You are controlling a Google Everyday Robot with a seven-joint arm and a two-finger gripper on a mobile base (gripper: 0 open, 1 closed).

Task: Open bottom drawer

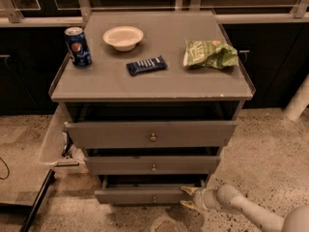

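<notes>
The bottom drawer is the lowest and narrowest grey front of the cabinet, with a tiny round knob. It stands pulled out a little, with a dark gap above it. My gripper comes in low from the right on a pale arm. It sits at the right end of the bottom drawer's front. Its two fingers are spread apart, one above the other, and touch or nearly touch that end.
The mid drawer and top drawer also stand partly out. On the cabinet top are a soda can, a white bowl, a dark snack bar and a green chip bag. A bin stands at the left.
</notes>
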